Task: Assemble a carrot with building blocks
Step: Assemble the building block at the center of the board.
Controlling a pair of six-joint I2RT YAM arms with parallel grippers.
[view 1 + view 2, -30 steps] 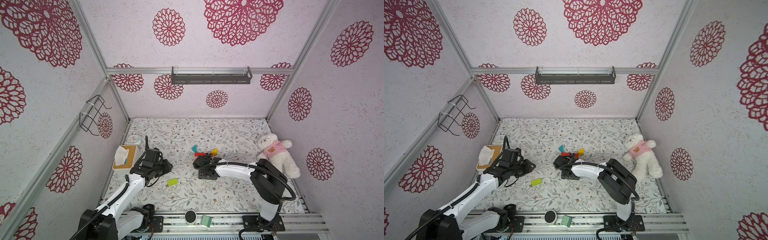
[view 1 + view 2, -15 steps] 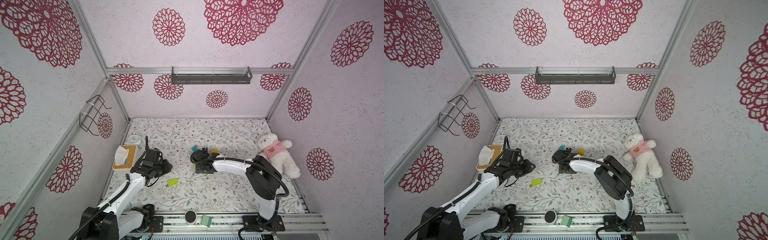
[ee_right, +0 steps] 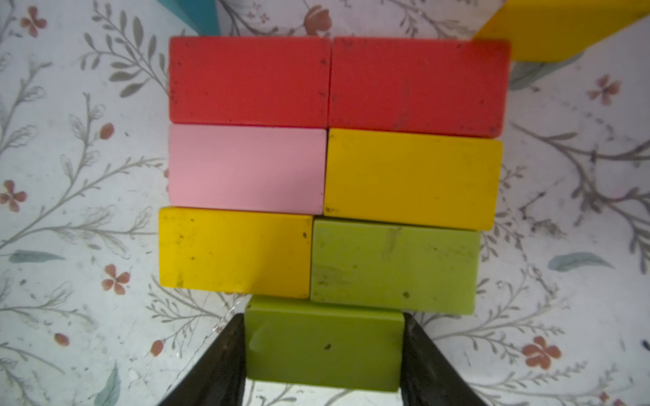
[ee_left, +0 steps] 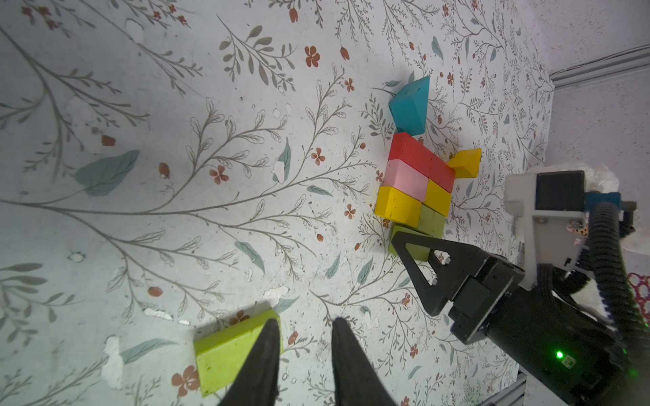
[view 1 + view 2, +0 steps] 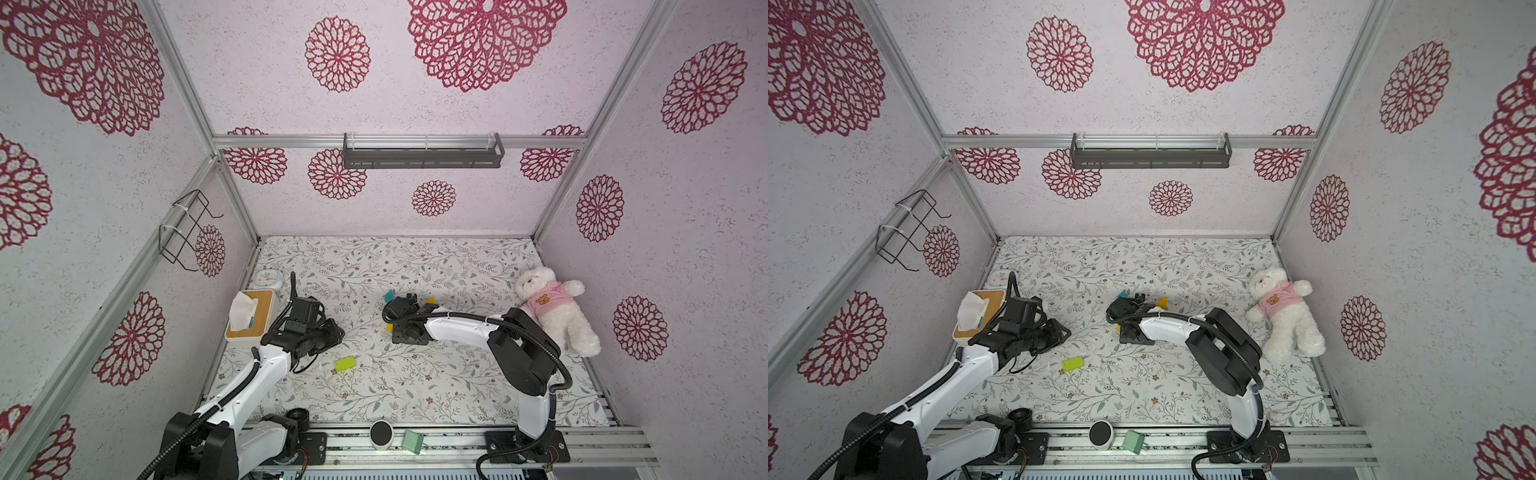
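Observation:
The carrot (image 3: pixel 330 168) lies flat as rows of building blocks: two red, then pink and yellow, then yellow and lime green. A teal triangle (image 4: pixel 409 105) and a yellow triangle (image 4: pixel 466 163) sit at the red end. My right gripper (image 3: pixel 323 316) is shut on a lime-green block (image 3: pixel 323 348), which touches the bottom row. From above, the right gripper (image 5: pixel 409 332) hides most of the rows. A loose lime-green block (image 5: pixel 345 364) lies nearer the front. My left gripper (image 4: pixel 306 321) hangs open just beside this block (image 4: pixel 225 351), with nothing between its fingers.
A tissue box (image 5: pixel 251 313) and a small clock (image 5: pixel 268 277) stand at the left wall. A teddy bear (image 5: pixel 552 307) lies at the right wall. On the front rail sit a pale mint block (image 5: pixel 413 441) and a round black device (image 5: pixel 381 434).
My right arm has carried its green block back toward the block rows and now covers them from above. The left arm has stayed still.

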